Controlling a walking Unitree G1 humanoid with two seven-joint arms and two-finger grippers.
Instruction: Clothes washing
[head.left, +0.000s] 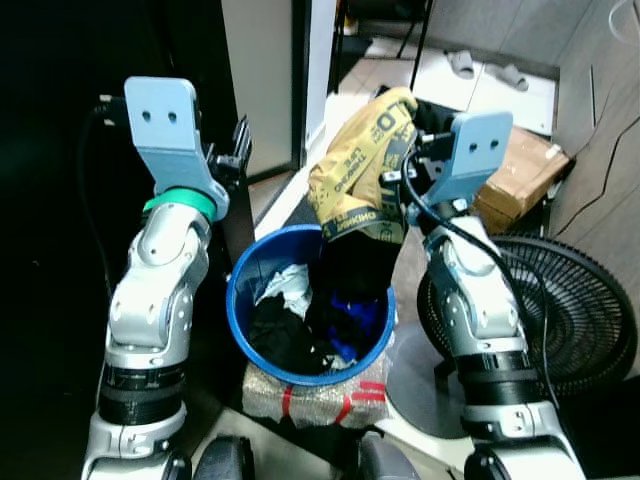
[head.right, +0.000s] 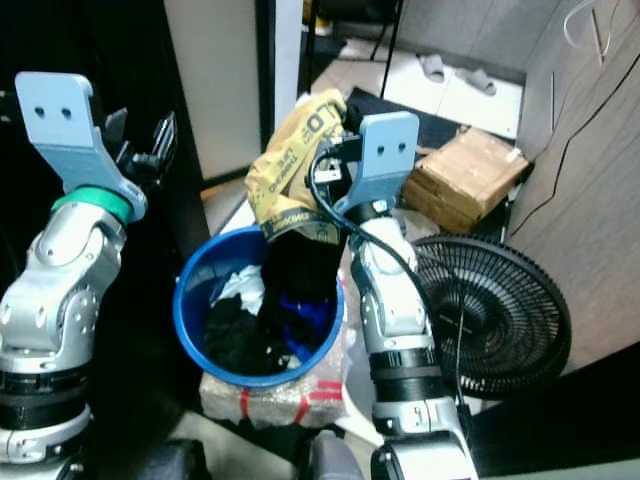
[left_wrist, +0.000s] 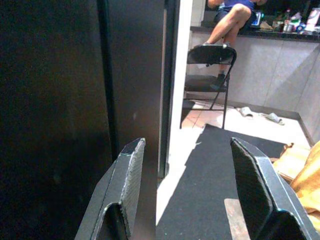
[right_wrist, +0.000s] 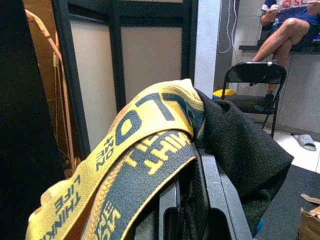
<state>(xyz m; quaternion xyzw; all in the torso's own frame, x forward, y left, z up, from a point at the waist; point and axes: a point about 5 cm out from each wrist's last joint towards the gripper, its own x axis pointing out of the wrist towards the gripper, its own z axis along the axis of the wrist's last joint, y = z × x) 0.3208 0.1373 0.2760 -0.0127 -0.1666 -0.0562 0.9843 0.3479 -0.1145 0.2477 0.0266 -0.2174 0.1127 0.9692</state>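
The right gripper (head.left: 415, 160) is clamped on a yellow-and-black garment (head.left: 360, 165), held raised above the blue laundry bucket (head.left: 262, 355) of clothes. The left gripper (left_wrist: 192, 187) hovers beside the bucket, fingers spread wide and holding nothing.

- We see a pale tiled floor (head.left: 440, 75) with slippers (head.left: 487, 68).
- A black floor fan (head.left: 560, 310) lies beside a cardboard box (head.left: 522, 170).
- A folding chair (left_wrist: 210, 62) stands by a grey counter wall (left_wrist: 270, 70), a dark mat (left_wrist: 210, 200) nearer.
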